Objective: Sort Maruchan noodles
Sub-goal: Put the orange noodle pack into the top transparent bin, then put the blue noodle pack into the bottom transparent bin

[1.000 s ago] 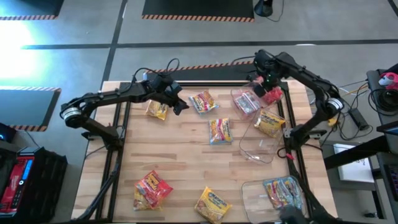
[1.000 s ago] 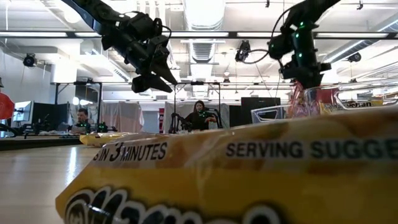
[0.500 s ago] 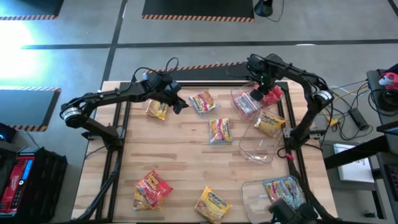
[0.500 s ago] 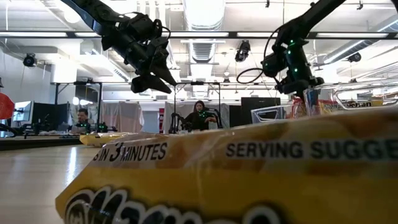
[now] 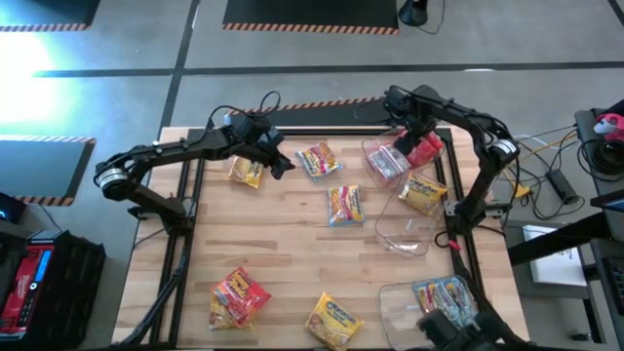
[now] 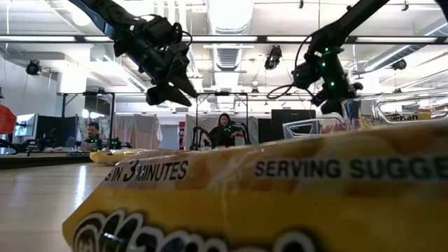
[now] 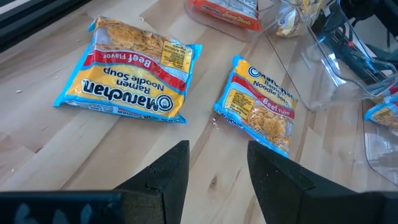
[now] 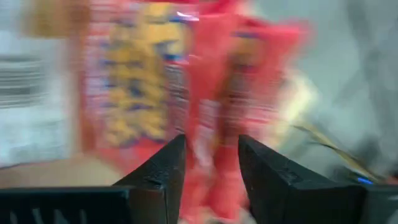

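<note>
Noodle packets lie flat on the wooden table: two blue-and-yellow ones (image 5: 320, 159) (image 5: 344, 205), which also show in the left wrist view (image 7: 127, 78) (image 7: 258, 109), a yellow-orange one (image 5: 246, 171) and others at the near edge. My left gripper (image 5: 278, 156) (image 7: 217, 168) hovers open above bare wood between the yellow-orange and blue packets. My right gripper (image 5: 408, 136) (image 8: 211, 162) is at the far right corner, opening above a red packet (image 5: 425, 151) over a clear tub (image 5: 382, 158) that holds a pale packet. My right gripper has let go of the red packet (image 8: 214, 124) from above. The wrist view is smeared by motion. The packet rests below the fingers at the clear tub's far right side.
A yellow-orange packet (image 5: 422, 193) lies to the near side of the tub, in a nearer clear tub (image 5: 405, 232), and another tub (image 5: 439, 297) with a blue packet is at the near right. A red packet (image 5: 237, 295) and a yellow one (image 5: 334, 320) (image 6: 280, 189) lie near the front edge.
My right gripper has come down and shifted a little toward the table's left, carrying the red packet lower toward the tub and letting it go. The left arm has kept still.
</note>
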